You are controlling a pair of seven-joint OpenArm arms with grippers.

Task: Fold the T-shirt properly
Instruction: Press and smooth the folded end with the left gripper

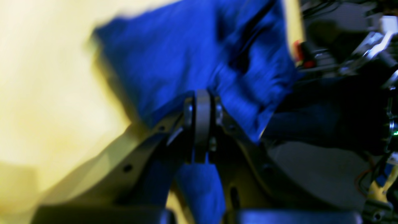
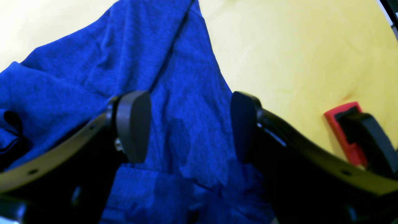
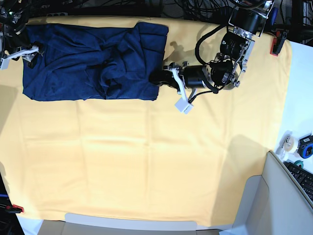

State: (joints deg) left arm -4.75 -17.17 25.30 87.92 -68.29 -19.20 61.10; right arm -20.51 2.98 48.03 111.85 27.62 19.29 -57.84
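At the far left of the base view, the right end effector [image 3: 33,53] sits at the left edge of the T-shirt [image 3: 88,58], and its wrist camera shows the two dark rounded pads spread wide apart with blue knit cloth lying between and below them, nothing clamped. The T-shirt is a dark navy, softly heathered garment with no print, lying mostly flat in a broad rectangle at the top left of the desk, with a bunched knot of creases near its middle and one layer turned over along its right side. It rests on a yellow table cloth [image 3: 146,161] that is smooth, matte and faintly marked by fold lines. Further right, the left end effector [image 3: 157,77] reaches in level with the desk to the shirt's right edge; its wrist view, though blurred, shows the jaws pressed together on a pinch of the blue fabric, with cloth hanging below the tips. A red and black clamp [image 2: 354,133] holds the yellow cloth at its edge. On the white surface at the far right lie small rolls of tape [image 3: 289,143] and a black keyboard [image 3: 303,178].
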